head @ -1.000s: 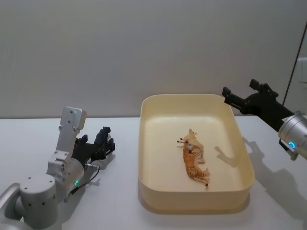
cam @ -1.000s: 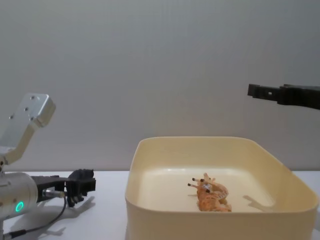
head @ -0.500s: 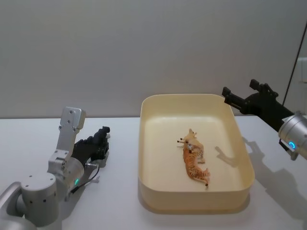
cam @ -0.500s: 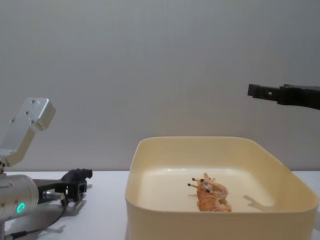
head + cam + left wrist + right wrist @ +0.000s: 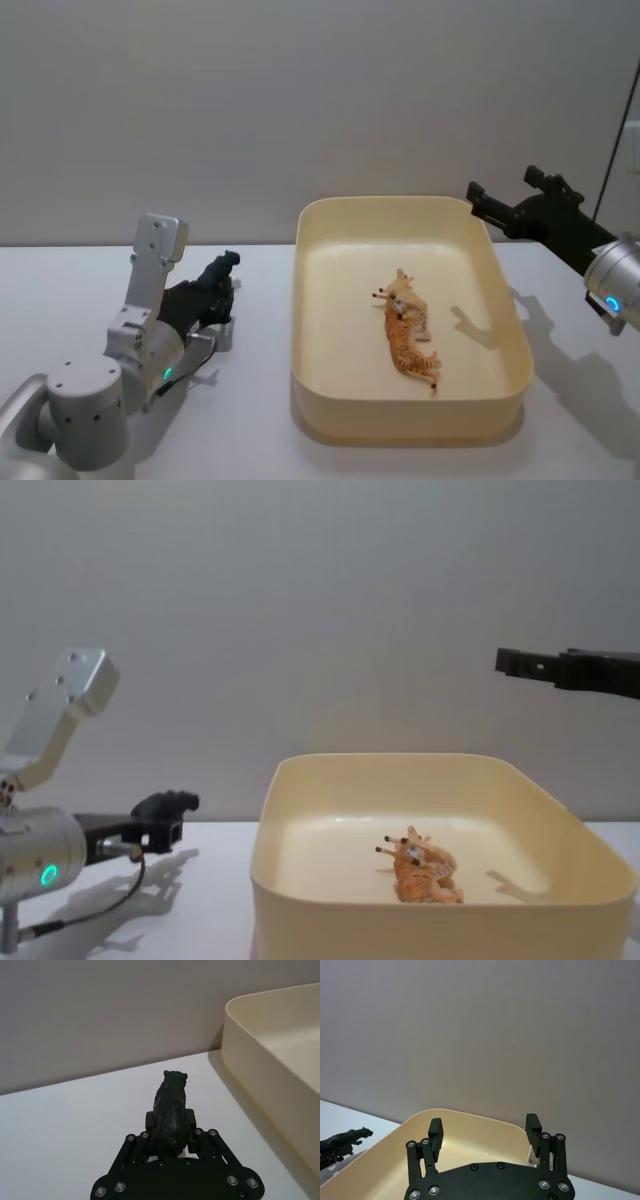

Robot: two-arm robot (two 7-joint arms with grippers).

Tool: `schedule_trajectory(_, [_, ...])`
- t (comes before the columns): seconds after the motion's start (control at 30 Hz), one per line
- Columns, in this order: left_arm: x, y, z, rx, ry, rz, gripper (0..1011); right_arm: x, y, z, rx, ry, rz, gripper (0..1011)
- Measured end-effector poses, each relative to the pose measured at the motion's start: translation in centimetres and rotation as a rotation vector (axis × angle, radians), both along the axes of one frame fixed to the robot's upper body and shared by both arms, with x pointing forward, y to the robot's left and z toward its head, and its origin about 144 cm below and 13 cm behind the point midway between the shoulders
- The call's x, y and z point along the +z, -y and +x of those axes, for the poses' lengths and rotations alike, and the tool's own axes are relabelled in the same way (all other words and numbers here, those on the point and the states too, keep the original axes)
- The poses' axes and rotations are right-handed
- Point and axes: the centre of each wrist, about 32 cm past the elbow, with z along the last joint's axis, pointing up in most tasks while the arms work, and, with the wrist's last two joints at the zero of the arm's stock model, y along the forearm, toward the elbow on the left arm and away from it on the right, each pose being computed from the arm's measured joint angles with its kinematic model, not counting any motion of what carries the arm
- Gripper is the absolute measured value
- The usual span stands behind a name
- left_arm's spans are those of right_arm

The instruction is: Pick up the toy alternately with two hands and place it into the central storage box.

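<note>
Black toy panther (image 5: 171,1110) sitting clamped between the left gripper (image 5: 170,1132) fingers, raised just above the white counter (image 5: 250,420), left of the central storage box (image 5: 310,300); two orange toy animals (image 5: 405,335) lying inside. Right gripper (image 5: 485,1137) hovering over the box's far right corner, fingers spread wide, holding nothing

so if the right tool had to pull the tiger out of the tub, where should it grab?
Grip the tiger across its striped torso, coming straight down from above. It lies on its side on the tub floor, legs splayed outward, with the paler toy touching its head end. So the mid-body toward the tail looks like the freest span. The right tool, open, hovers above the tub's far right corner.
</note>
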Motion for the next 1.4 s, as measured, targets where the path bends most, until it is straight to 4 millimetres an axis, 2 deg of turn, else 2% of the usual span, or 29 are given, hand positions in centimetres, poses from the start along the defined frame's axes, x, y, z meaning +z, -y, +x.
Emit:
schedule_trajectory(0.63, [5.0,2.1,-1.7,-0.218,0.075,0.001,290,0.0,0.0,0.0,0.0,0.0,0.0,1001])
schedule_trajectory(1.23, [9.9,5.6,-1.4,-0.452,0.157,0.093,290,0.0,0.0,0.0,0.0,0.0,0.0,1001])
schedule_trajectory(1.33, [10.3,6.0,-1.3,-0.47,0.166,0.104,323,0.0,0.0,0.0,0.0,0.0,0.0,1001])
schedule_trajectory(1.4, [10.6,6.3,-1.2,-0.483,0.174,0.114,393,0.0,0.0,0.0,0.0,0.0,0.0,1001])
